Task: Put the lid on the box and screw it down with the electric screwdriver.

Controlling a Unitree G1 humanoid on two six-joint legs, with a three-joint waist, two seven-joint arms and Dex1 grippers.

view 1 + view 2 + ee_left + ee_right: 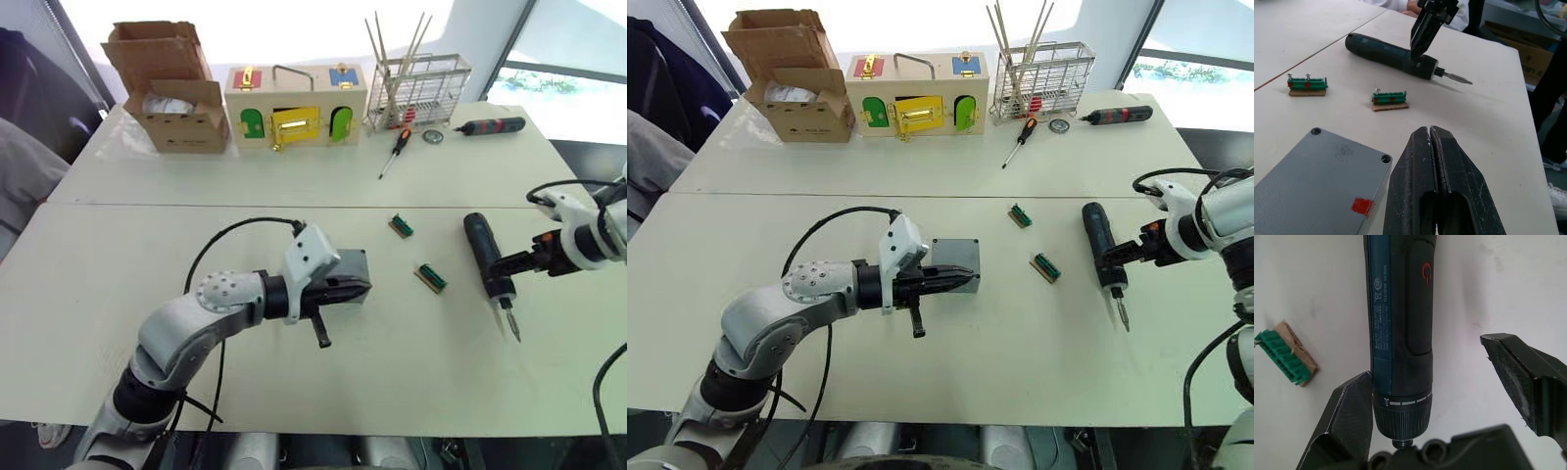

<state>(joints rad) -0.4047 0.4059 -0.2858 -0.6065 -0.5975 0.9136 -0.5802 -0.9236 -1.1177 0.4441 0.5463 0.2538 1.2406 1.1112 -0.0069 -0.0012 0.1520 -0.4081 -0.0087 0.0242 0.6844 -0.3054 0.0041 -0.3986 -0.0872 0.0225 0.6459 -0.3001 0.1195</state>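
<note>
Two spread fingers of the right gripper (1437,396) straddle the electric screwdriver (487,256): centre on its body, then clamp squarely.

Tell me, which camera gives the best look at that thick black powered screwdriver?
The right wrist view: the thick black cylindrical electric screwdriver shows its red power symbol, label and collar between the open jaws of the right gripper. Both eye views show it whole, lying on the table; the left wrist view shows it whole but farther off.

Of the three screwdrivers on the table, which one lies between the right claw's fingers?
The thick black electric screwdriver lying nearest the right claw; the other two lie far back.
</note>
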